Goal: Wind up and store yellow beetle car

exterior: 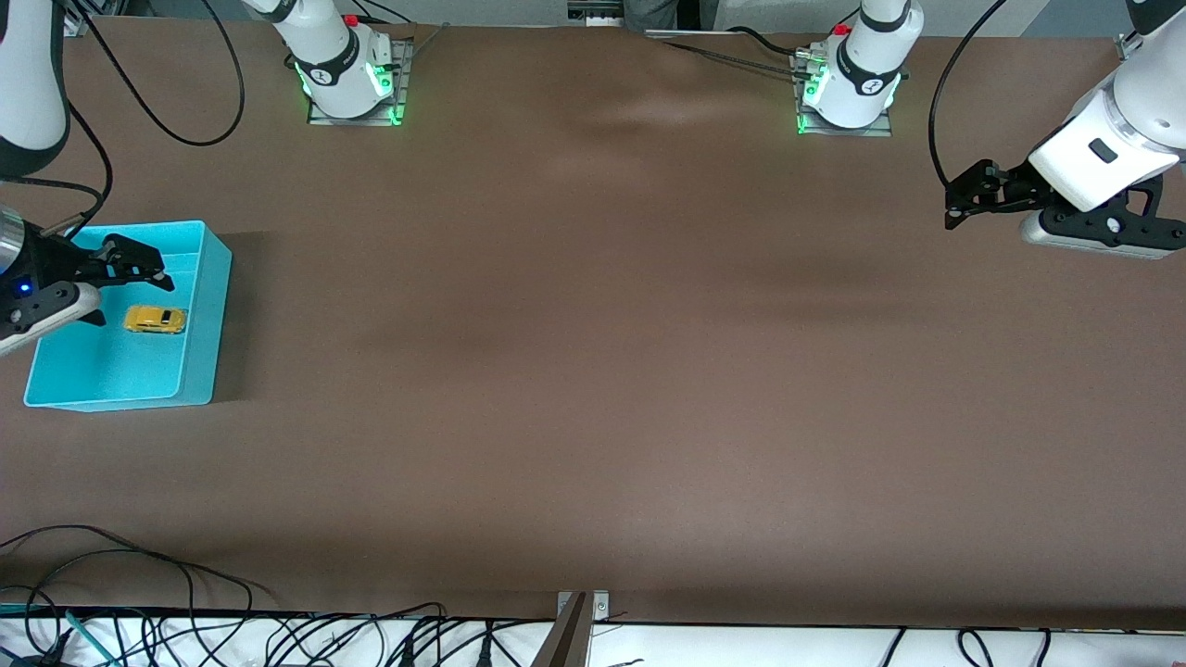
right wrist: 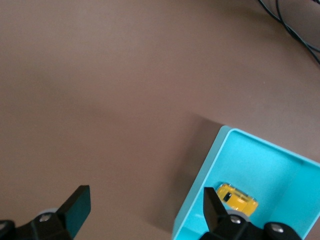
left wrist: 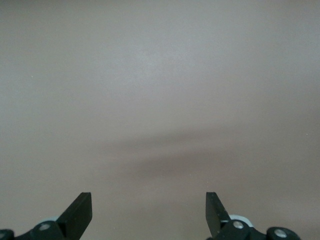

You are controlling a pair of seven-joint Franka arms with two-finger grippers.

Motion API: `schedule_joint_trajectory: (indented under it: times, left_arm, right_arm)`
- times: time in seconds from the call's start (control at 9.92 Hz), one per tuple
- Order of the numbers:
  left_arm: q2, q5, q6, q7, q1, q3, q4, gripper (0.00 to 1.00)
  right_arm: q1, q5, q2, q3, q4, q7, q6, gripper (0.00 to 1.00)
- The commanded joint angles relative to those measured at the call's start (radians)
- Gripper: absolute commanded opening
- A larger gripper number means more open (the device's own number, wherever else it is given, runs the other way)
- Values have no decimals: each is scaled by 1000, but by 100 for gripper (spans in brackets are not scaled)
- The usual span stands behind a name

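Note:
The yellow beetle car (exterior: 155,320) lies on the floor of the turquoise bin (exterior: 206,320) at the right arm's end of the table. My right gripper (exterior: 130,295) hangs open and empty over the bin, high above the car. In the right wrist view my right gripper (right wrist: 147,210) is spread wide over the bin's wall (right wrist: 197,200), and the car (right wrist: 237,198) shows inside next to one finger. My left gripper (exterior: 964,195) waits open and empty over bare table at the left arm's end. The left wrist view shows my left gripper (left wrist: 149,210) over bare table only.
The two arm bases (exterior: 347,74) (exterior: 848,88) stand at the table edge farthest from the front camera. Loose cables (exterior: 139,574) lie at the near edge by the right arm's end. A brown mat (exterior: 593,371) covers the table.

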Motion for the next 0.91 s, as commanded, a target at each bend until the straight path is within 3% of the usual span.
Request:
schedule_joint_trajectory:
  times: [0.0,0.2,0.81]
  left_arm:
    - [-15,-15,-8,-2,3,0,-4,100]
    - [-15,-15,-8,-2,3,0,-4,100]
    - [-15,-15,-8,-2,4,0,-4,100]
  right_arm:
    - [32,-41,-8,-1,35,189,-68,100]
    - [64,-41,-22,-1,36,326,-82,100]
    - [67,-43,-30,7,62,339,-142,100]
